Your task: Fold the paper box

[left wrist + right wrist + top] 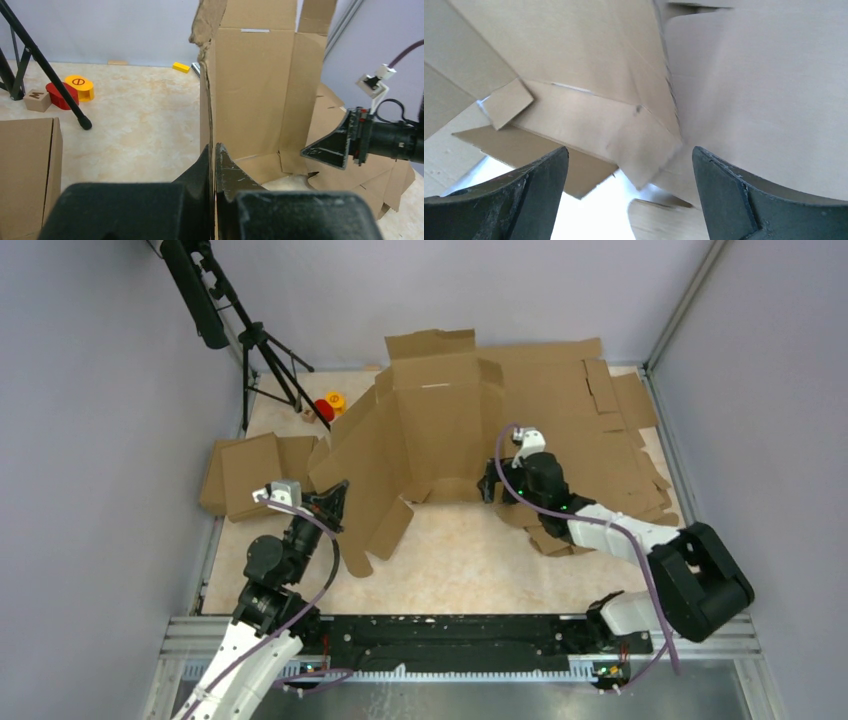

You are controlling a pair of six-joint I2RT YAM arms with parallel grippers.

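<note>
The paper box (440, 425) is a large brown cardboard piece standing partly raised in the middle of the table, its back panel upright and its left wing sloping down toward my left arm. My left gripper (335, 498) is shut on the left wing's edge; in the left wrist view the panel (250, 90) runs edge-on between the closed fingers (227, 170). My right gripper (492, 480) is open at the box's lower right corner. In the right wrist view its fingers (724, 190) are wide apart with a small flap (644, 145) between them, untouched.
A pile of flat slotted cardboard sheets (610, 430) lies at the right, under my right arm. Smaller cardboard pieces (245, 475) lie at the left. A black tripod (255, 345) stands at the back left with red and yellow toys (328, 405) by its feet.
</note>
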